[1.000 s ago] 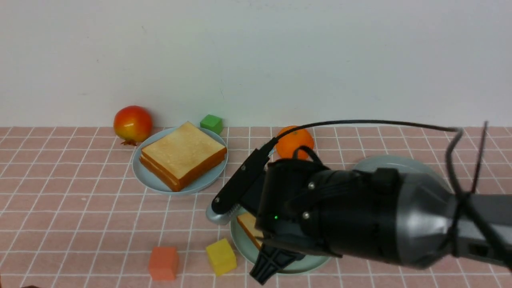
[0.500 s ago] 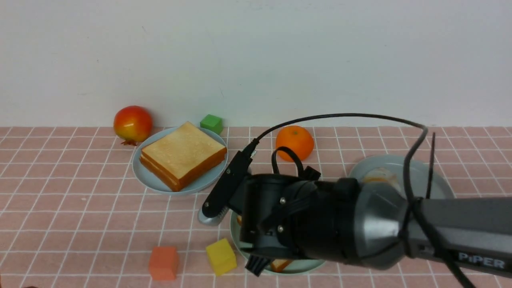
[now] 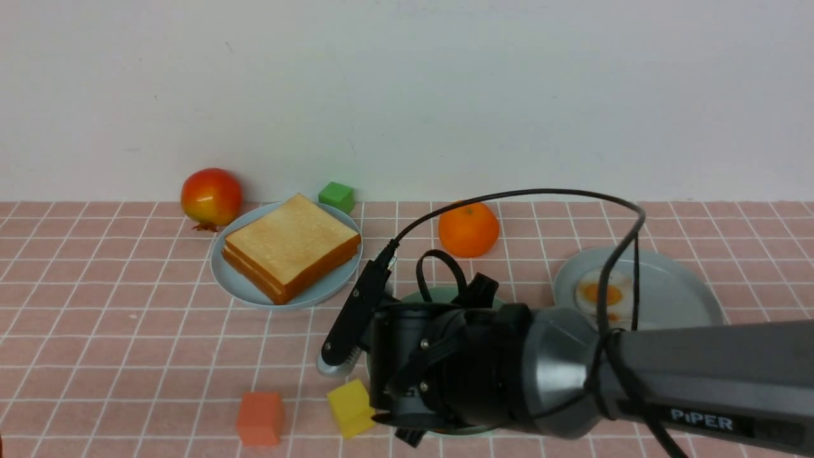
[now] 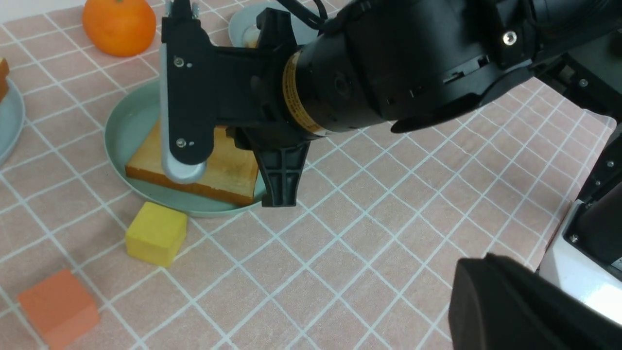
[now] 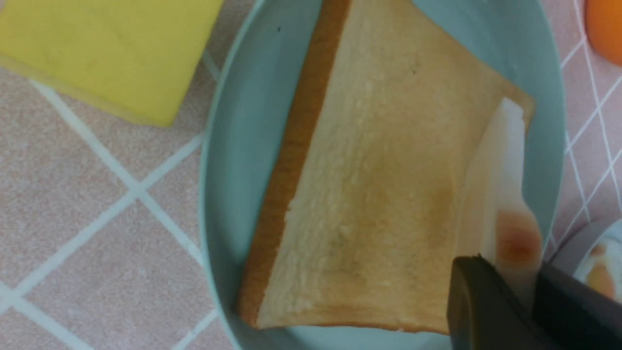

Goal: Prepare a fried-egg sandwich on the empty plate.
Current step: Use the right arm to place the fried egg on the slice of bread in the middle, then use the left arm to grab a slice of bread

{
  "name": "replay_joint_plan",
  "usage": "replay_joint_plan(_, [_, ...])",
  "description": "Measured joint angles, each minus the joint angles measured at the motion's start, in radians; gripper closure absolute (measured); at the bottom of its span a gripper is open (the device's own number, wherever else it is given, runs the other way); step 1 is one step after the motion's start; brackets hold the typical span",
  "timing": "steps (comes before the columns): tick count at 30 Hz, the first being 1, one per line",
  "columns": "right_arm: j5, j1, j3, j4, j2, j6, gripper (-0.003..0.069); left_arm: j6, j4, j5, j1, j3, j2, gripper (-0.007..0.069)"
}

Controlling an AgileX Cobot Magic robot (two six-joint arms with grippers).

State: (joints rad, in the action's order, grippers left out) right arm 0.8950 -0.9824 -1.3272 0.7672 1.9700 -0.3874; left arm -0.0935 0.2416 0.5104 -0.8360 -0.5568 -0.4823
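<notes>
Mint-green plate, one, near the table's front edge, bearing one toast slice; above it, one fried egg (white, orange-yolked), pinched between the jaws of the right gripper. Left gripper, one, jaws pressed together. Yellow block, one, just beside the plate.

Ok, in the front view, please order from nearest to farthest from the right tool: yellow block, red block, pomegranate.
1. Yellow block: just to the left of the right tool.
2. Red block: further left, beyond the yellow one.
3. Pomegranate: far back on the left, beside the plate of toast.
</notes>
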Motion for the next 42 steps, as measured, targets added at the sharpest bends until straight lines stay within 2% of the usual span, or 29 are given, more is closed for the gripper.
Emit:
replay_joint_plan(5, [-0.018, 0.000, 0.000, 0.000, 0.001, -0.012, 0.0556, 0.000, 0.003, 0.005, 0.000, 0.000, 0.000, 0.0613])
replay_joint_plan(9, [-0.026, 0.000, 0.000, 0.003, 0.001, -0.035, 0.0529, 0.000, 0.005, 0.012, 0.000, 0.000, 0.000, 0.0613])
replay_joint_plan(13, [-0.031, 0.000, 0.000, 0.007, 0.001, -0.067, 0.0433, 0.000, 0.005, 0.015, 0.000, 0.000, 0.000, 0.0613])
replay_joint_plan(14, [-0.032, 0.000, 0.000, 0.010, 0.001, -0.072, 0.0372, 0.000, 0.005, 0.015, 0.000, 0.000, 0.000, 0.0613])
replay_joint_plan(15, [-0.032, 0.000, 0.000, 0.010, 0.001, -0.074, 0.0366, 0.000, 0.005, 0.015, 0.000, 0.000, 0.000, 0.0613])
replay_joint_plan(16, [-0.032, 0.000, 0.000, 0.010, 0.001, -0.077, 0.0300, 0.000, 0.005, 0.015, 0.000, 0.000, 0.000, 0.0613])
replay_joint_plan(17, [-0.032, 0.000, 0.000, 0.009, 0.001, -0.078, 0.0300, 0.000, 0.005, 0.015, 0.000, 0.000, 0.000, 0.0613])
replay_joint_plan(18, [-0.032, 0.000, 0.000, -0.004, 0.001, -0.078, 0.0255, 0.000, 0.005, 0.016, 0.000, 0.000, 0.000, 0.0613])
replay_joint_plan(22, [-0.016, 0.000, -0.016, -0.066, -0.001, -0.078, 0.0184, 0.000, 0.006, 0.020, 0.000, 0.000, 0.000, 0.0613])
replay_joint_plan(30, [0.049, 0.000, -0.044, -0.226, -0.098, -0.077, 0.0168, 0.000, 0.006, 0.020, 0.000, 0.000, 0.000, 0.0613])
replay_joint_plan(37, [0.207, 0.000, -0.045, -0.376, -0.334, -0.052, 0.0175, -0.012, 0.006, 0.030, 0.000, -0.001, -0.009, 0.0613])
replay_joint_plan(39, [0.302, 0.000, -0.045, -0.413, -0.473, -0.052, 0.0201, -0.047, -0.018, 0.082, 0.000, -0.043, -0.080, 0.0613])
replay_joint_plan(42, [0.329, 0.000, -0.041, -0.433, -0.602, -0.052, 0.0258, -0.083, -0.061, 0.124, 0.000, -0.113, -0.177, 0.0613])
